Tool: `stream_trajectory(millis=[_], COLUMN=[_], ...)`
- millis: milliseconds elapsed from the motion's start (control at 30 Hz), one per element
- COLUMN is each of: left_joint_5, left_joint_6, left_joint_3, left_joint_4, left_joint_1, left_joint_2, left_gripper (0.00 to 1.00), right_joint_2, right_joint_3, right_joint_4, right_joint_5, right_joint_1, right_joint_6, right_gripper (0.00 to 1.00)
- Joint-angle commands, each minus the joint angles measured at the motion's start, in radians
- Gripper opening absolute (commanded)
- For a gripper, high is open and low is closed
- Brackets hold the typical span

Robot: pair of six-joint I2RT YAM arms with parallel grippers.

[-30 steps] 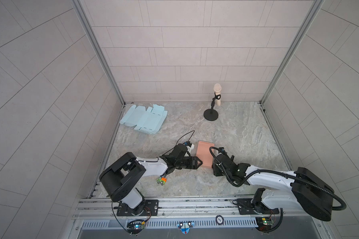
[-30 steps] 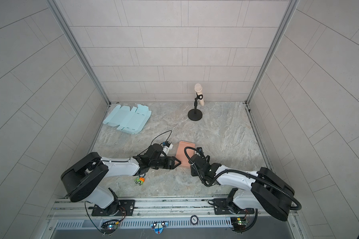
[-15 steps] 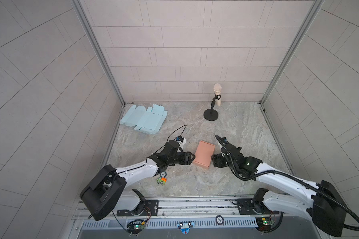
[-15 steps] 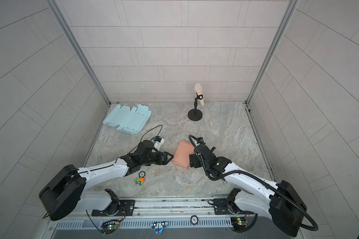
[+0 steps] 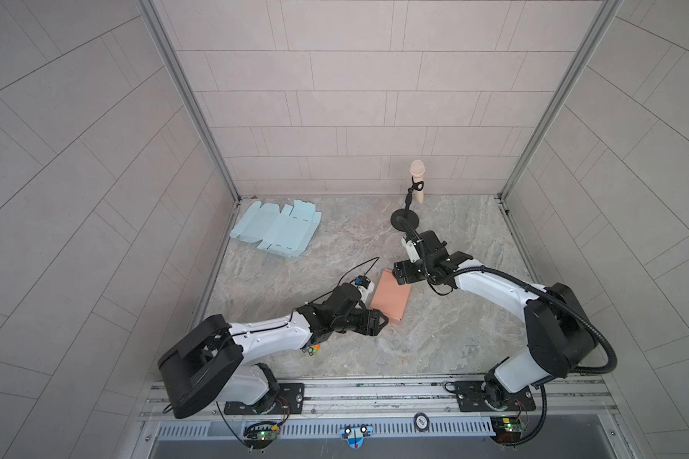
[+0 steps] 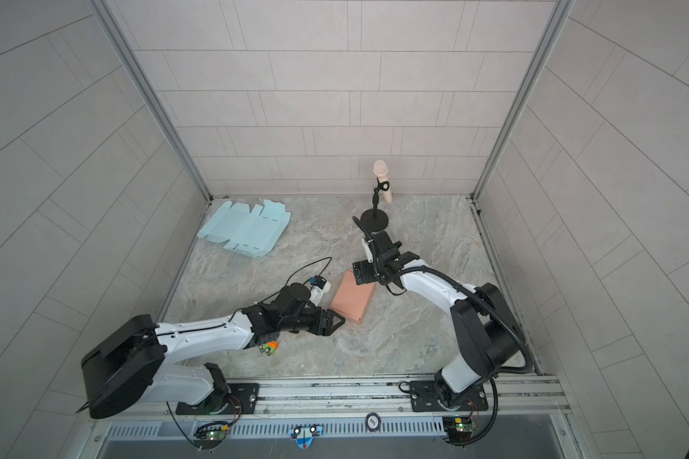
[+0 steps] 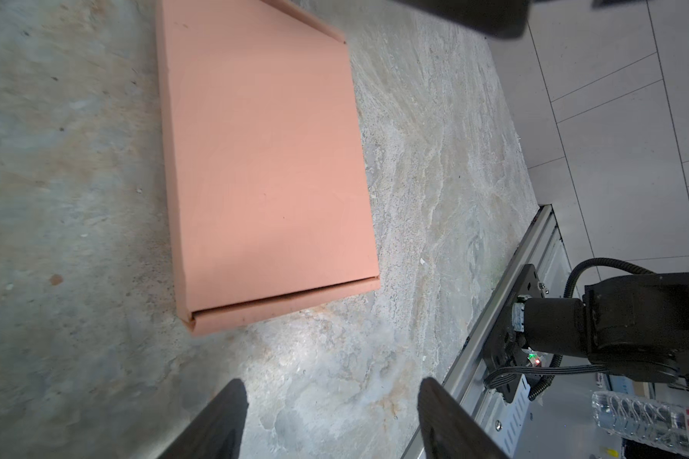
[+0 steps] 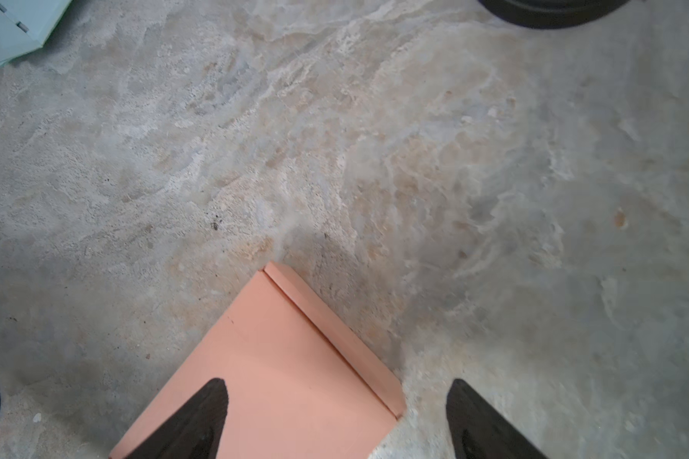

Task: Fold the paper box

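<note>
The salmon-pink paper box point(image 5: 390, 296) point(image 6: 353, 296) lies shut and flat on the marbled table. My left gripper point(image 5: 382, 320) point(image 6: 341, 321) is open, low beside the box's near left corner, apart from it. In the left wrist view the box point(image 7: 267, 159) lies ahead of the gripper point(image 7: 331, 391), with only bare table between the fingers. My right gripper point(image 5: 400, 274) point(image 6: 361, 274) hangs open over the box's far corner. In the right wrist view the gripper point(image 8: 337, 391) has one finger over the box point(image 8: 279, 369) and the other over the table, holding nothing.
Light blue flat box blanks point(image 5: 279, 228) point(image 6: 245, 228) lie at the back left. A microphone on a black round-based stand point(image 5: 416, 183) point(image 6: 382, 179) is at the back, just behind my right arm. A small orange-green item point(image 5: 313, 349) lies under my left arm. A metal rail point(image 5: 374, 393) runs along the front.
My right gripper opened wide and moved from the box's near right side to its far corner. My left gripper shifted slightly along the near left side. The box lies free.
</note>
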Motion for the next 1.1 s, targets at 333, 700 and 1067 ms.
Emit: stream_trajectory(millis=[333, 700, 1067], left_joint_5=[0.008, 0.026, 0.078], left_joint_6=[-0.047, -0.035, -0.035], left_joint_3=[0.006, 0.022, 0.052], left_joint_4=[0.116, 0.144, 0.181], left_joint_1=[-0.006, 0.039, 0.102], left_joint_2=[0.098, 0.145, 0.187], left_gripper=[0.71, 0.66, 0.63], right_joint_2=[0.176, 0.013, -0.225], right_joint_3=[0.097, -0.112, -0.311], right_joint_4=[0.015, 0.118, 0.119], right_joint_5=[-0.067, -0.123, -0.143], right_joint_1=[-0.017, -0.017, -0.017], right_joint_6=[-0.033, 0.008, 0.049], right_gripper=[0.94, 0.95, 0.95])
